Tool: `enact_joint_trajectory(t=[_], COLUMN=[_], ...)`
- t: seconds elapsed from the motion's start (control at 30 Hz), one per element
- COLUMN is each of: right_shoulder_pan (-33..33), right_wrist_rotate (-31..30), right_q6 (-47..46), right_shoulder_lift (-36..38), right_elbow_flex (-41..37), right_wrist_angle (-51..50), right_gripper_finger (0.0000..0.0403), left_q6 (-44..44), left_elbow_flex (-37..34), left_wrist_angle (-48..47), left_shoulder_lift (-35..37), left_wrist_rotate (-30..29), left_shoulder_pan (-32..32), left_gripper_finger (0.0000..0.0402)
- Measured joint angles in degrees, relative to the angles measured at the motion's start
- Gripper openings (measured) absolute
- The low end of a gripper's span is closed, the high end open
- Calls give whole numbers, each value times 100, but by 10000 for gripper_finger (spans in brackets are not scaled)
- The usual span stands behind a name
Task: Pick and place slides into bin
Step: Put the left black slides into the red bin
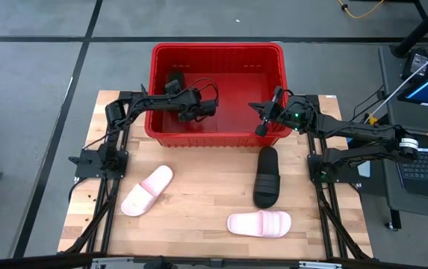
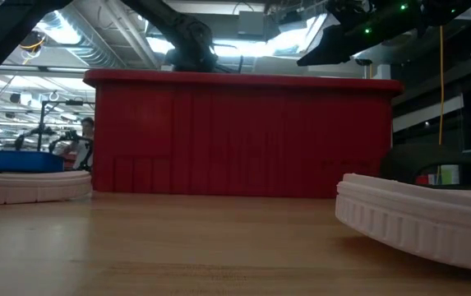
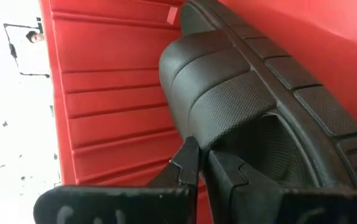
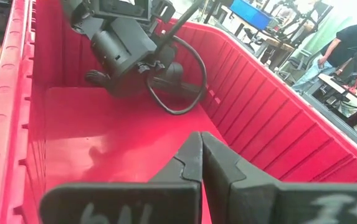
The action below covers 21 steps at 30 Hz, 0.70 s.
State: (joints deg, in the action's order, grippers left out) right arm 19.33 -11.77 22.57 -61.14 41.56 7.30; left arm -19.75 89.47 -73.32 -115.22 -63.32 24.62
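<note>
The red bin [image 1: 217, 52] sits at the far side of the desk [image 1: 199, 217]. Inside it, the left end effector [image 3: 200, 165] has its fingers pinched together against a black slide [image 3: 247, 106] (whether it truly grips, I cannot tell). The right end effector [image 1: 261, 128] hovers closed over the bin's near right corner. Near the bin lie another black slide [image 1: 267, 176] and two pink slides [image 1: 146, 190] [image 1: 259, 223].
</note>
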Motion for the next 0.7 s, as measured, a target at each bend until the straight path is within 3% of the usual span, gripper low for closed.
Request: enact_joint_trajectory(t=[0.33,0.7], right_shoulder_pan=[-2,-2], right_wrist_rotate=[-2,0], right_q6=[0,-2], right_shoulder_lift=[0,0], right_elbow_flex=[0,0], right_wrist_angle=[-254,-256], right_gripper_finger=[6,6], left_q6=[1,-50], left_elbow_flex=[-22,-575], left_wrist_angle=[214,461], left_shoulder_lift=[-2,-13], left_wrist_rotate=[-97,-303], left_shoulder_pan=[0,-52], left_gripper_finger=[3,3])
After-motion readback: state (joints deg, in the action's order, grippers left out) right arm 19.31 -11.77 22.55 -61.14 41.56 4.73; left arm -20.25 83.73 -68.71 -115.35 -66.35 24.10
